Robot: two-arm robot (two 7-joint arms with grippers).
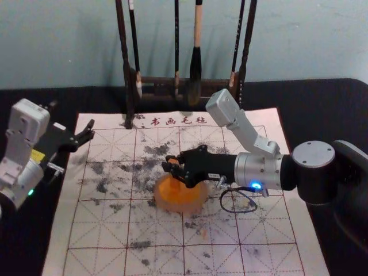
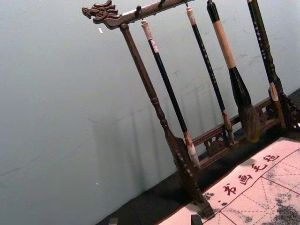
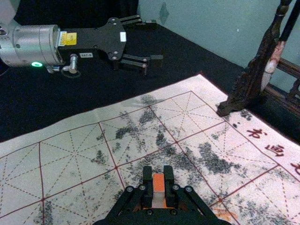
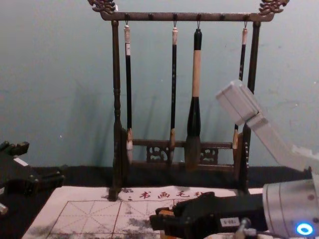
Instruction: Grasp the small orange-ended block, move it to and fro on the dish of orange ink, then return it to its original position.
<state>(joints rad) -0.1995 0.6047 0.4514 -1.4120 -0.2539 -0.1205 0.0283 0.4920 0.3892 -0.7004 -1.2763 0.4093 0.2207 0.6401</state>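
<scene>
So the right tool (image 3: 158,174) has the small block (image 3: 158,183) pinched between its fingers, upright over the ink dish (image 1: 187,201). I'd guess that's so the lower end can rub to and fro; can't tell if it's touching ink. Left tool (image 3: 156,41) is parked left of the dish, fingers spread, probably keeping clear.
</scene>
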